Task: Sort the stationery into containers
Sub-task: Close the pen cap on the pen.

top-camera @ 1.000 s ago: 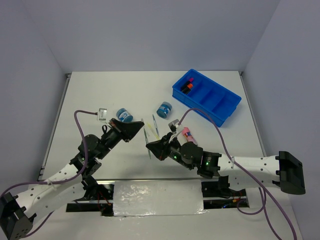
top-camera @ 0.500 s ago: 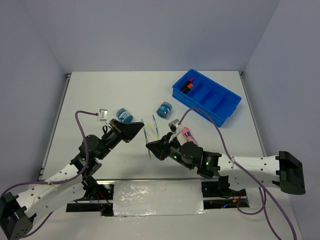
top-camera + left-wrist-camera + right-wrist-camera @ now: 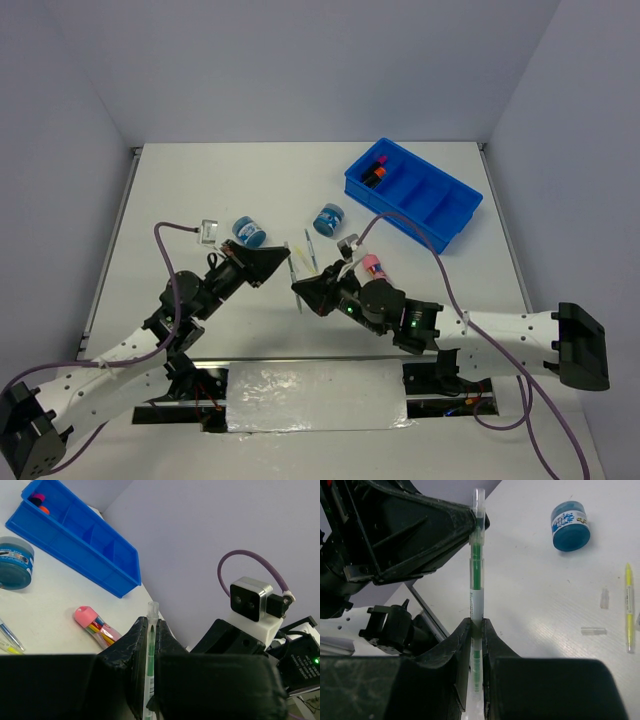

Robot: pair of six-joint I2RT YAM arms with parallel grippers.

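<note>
A thin green pen (image 3: pixel 476 580) with a clear cap is held above the table by both grippers at once. My left gripper (image 3: pixel 151 630) is shut on the capped end. My right gripper (image 3: pixel 476 625) is shut on the pen's middle. The two grippers are a little apart near the table's middle (image 3: pixel 292 276). The blue divided tray (image 3: pixel 400 225) stands at the back right, with highlighters (image 3: pixel 375 170) in its far-left compartment. Two round blue tubs (image 3: pixel 248 230) (image 3: pixel 328 218) rest on the table. A pink-capped cylinder (image 3: pixel 376 268) lies beside the right arm.
Thin pens (image 3: pixel 310 250) lie just beyond the grippers, among them a yellow one (image 3: pixel 630 607). Two tiny clear pieces (image 3: pixel 593 630) (image 3: pixel 604 598) lie near it. The right wrist camera and its purple cable (image 3: pixel 252 600) stand close to the left gripper.
My left gripper has edged slightly toward the right gripper. Both grips on the green pen are unchanged.
</note>
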